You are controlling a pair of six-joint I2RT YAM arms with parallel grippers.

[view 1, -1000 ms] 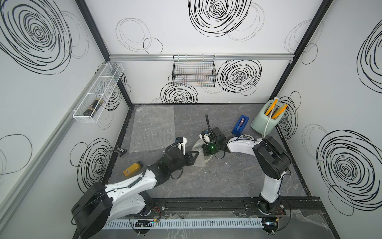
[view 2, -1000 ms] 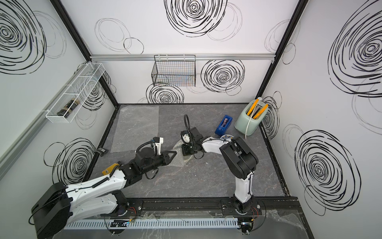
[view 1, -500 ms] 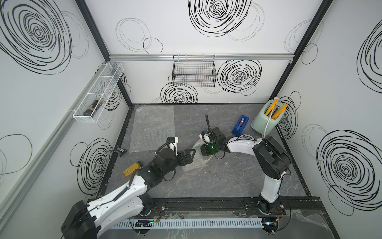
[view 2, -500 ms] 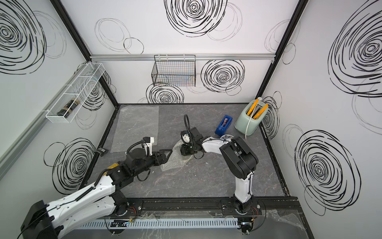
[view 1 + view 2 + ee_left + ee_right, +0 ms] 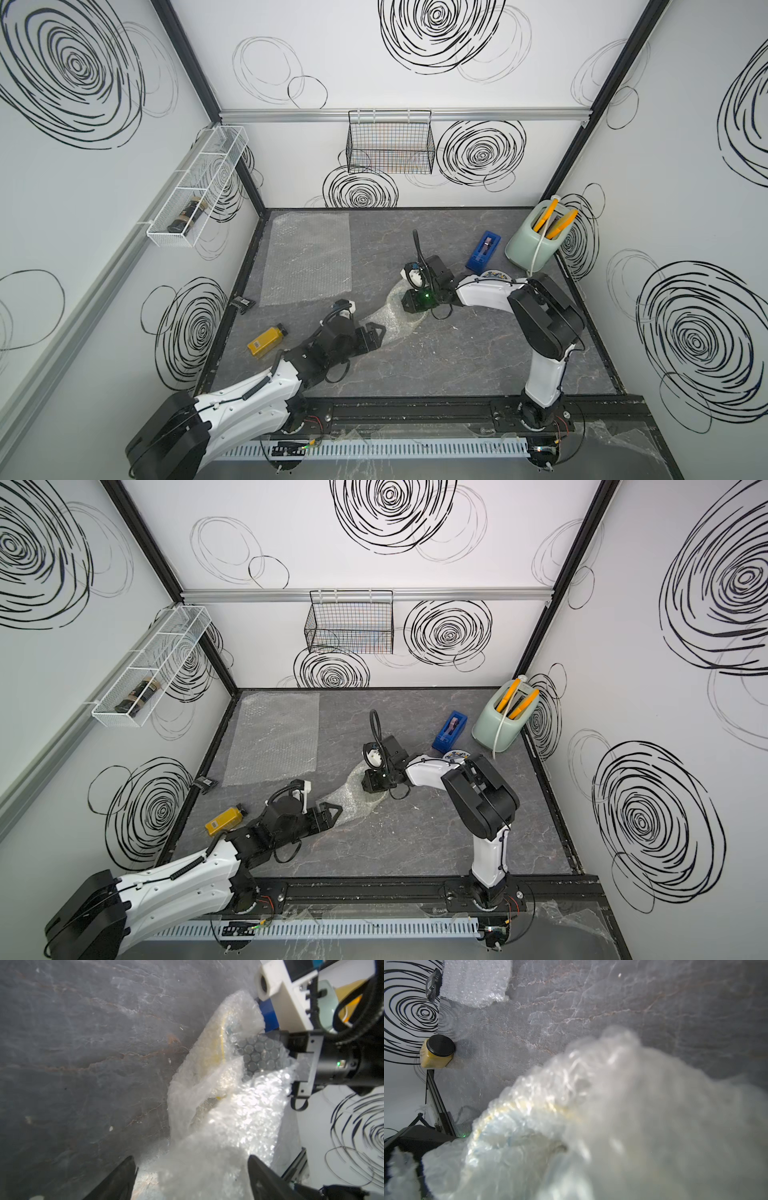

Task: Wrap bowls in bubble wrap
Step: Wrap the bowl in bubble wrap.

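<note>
- Grey marbled counter (image 5: 457,365), boxed in by white walls scrawled with black spirals.
- The left claw (image 5: 190,1157) is spread wide and low over the counter. The loose tail of the bubble wrap (image 5: 395,320) lies between its fingers, ungripped.
- That film runs from the left claw across to the right claw (image 5: 409,301), bunched around the cream bowl (image 5: 222,1047). The bowl's yellow rim shows through the plastic right beside the right claw.
- The right claw is nipped narrow on the film's far end.
- The white-and-blue bowl (image 5: 494,274) sits bare just behind the right arm.
- The second sheet (image 5: 307,257) lies flat, well apart from both claws.
</note>
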